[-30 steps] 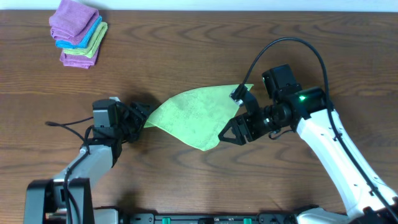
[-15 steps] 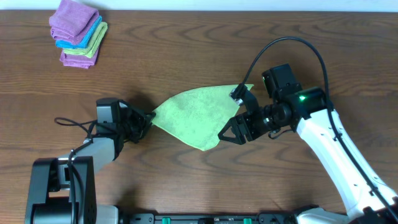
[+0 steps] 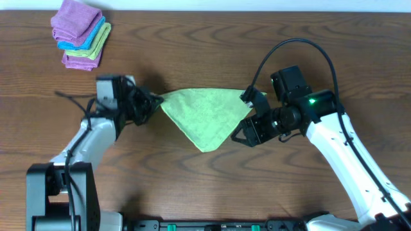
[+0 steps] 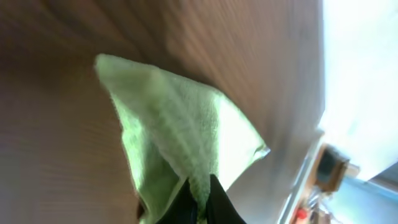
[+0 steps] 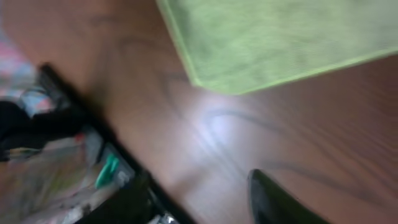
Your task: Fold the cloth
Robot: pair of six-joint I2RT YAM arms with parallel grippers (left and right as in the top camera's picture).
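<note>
The lime-green cloth (image 3: 205, 115) lies on the wooden table as a triangle pointing toward the near edge. My left gripper (image 3: 153, 102) is shut on its left corner. In the left wrist view the cloth (image 4: 180, 124) hangs stretched from the two dark fingertips of that gripper (image 4: 200, 202), which pinch a bunched fold. My right gripper (image 3: 243, 122) hovers at the cloth's right edge, fingers apart and nothing between them. In the right wrist view the cloth (image 5: 280, 37) fills the top, and two dark fingers show, one over bare wood.
A stack of folded purple, blue and green cloths (image 3: 80, 33) sits at the far left corner. The table's far edge runs along the top of the overhead view. A black base rail (image 3: 212, 224) lies along the near edge.
My left gripper closed on the cloth's left corner and moved it toward the far side, pulling the cloth taut. The right gripper's fingers narrowed somewhat and stayed by the right edge.
</note>
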